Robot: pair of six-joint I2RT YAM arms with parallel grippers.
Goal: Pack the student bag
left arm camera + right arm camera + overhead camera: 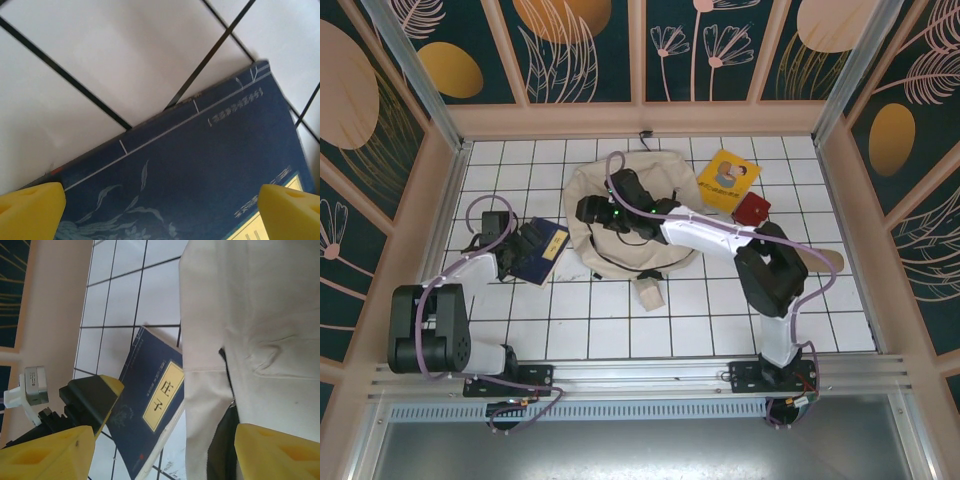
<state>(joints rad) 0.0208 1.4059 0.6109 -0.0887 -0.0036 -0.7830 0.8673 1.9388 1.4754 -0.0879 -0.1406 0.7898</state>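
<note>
Item, bag (650, 258): cream fabric, lying flat at the middle of the far half of the table (720, 320); my right arm crosses it and hides much of its top face; one strap (650, 292) trails off its near edge. Item, blue book (542, 250): flat on the tiles just left of the bag, its right corner close against the fabric; I cannot tell whether they touch. From the right wrist, the same book (155, 405) shows a yellow title label, its lower corner well inside the frame. Item, left gripper (508, 250): over the book's left part, jaws spread wide, nothing between them. In its own camera, the gripper (160, 215) shows as two yellow tips at the bottom corners, with the cover (200, 170) filling the gap; the print there is too blurred to read, and how high the tips stand above the cover is unclear. Item, right gripper (592, 210): over the bag's left side, jaws apart. In its wrist view, the gripper (160, 455) straddles the bag's (250, 315) left edge and a dark gap in the cloth; the tips are cropped, so contact cannot be judged. Item, yellow book (728, 180): right of the bag, far side. Item, dark red thing (752, 208): just beside that book, partly behind my arm, kind not made out.
</note>
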